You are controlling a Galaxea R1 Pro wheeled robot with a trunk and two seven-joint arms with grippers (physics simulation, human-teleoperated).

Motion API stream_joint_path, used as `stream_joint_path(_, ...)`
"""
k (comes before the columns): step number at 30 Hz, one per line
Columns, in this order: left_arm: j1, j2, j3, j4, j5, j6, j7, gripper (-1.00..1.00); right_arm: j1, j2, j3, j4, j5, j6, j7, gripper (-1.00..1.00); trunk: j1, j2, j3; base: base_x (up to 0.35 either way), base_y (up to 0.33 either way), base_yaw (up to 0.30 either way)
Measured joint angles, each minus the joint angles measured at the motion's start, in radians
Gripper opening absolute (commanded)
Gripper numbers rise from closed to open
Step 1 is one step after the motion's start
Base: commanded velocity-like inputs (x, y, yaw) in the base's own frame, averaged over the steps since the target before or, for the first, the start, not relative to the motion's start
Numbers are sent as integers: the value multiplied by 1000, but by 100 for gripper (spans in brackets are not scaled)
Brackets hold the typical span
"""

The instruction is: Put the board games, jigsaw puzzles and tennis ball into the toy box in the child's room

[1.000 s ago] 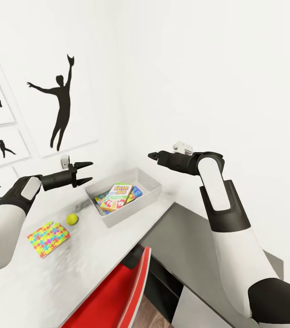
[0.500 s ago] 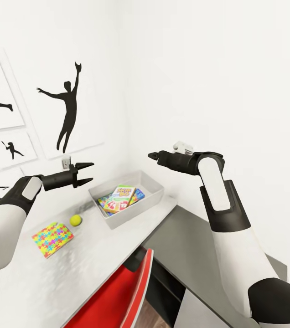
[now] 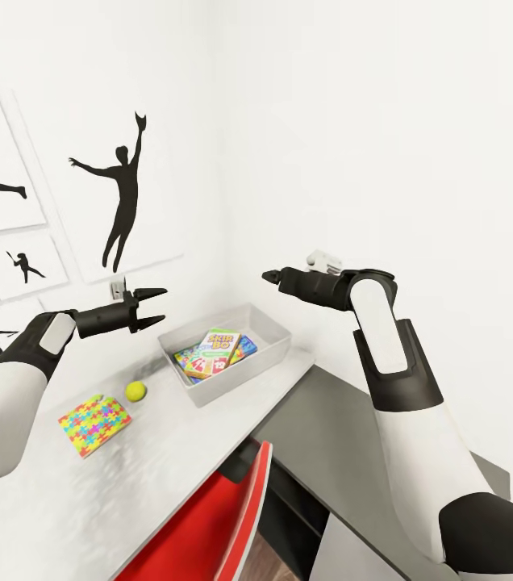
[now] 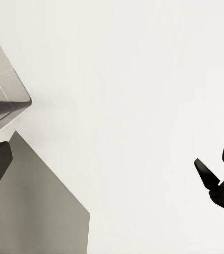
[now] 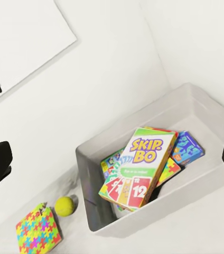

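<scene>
White-walled room's light grey tabletop (image 3: pixel 152 476): both pincers, left (image 3: pixel 153 307) and right (image 3: pixel 271 277), hover agape and empty, so the small yellow-green tennis ball (image 3: pixel 135 391), at eight o'clock of the light grey sloped-sided toy box (image 3: pixel 269 355), seems next to grasp.

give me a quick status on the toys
Both end effectors open, empty. Light grey toy box holds game boxes. Multicoloured puzzle mat and yellow-green ball on table. Path unobstructed.

toy box (image 3: pixel 277 347): set on the surface (image 3: pixel 127 476), near the corner
board games (image 3: pixel 212 353): stacked inside the toy box
tennis ball (image 3: pixel 135 391): left of the toy box
jigsaw puzzle (image 3: pixel 93 424): left of the ball
</scene>
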Motion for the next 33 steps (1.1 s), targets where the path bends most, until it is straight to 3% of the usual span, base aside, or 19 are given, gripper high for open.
stream_joint_path(33,0,-2,1,0,0,-3,1,100,-2,1,1,-1,-4,1,0,100,0,0,2,-95,22,50)
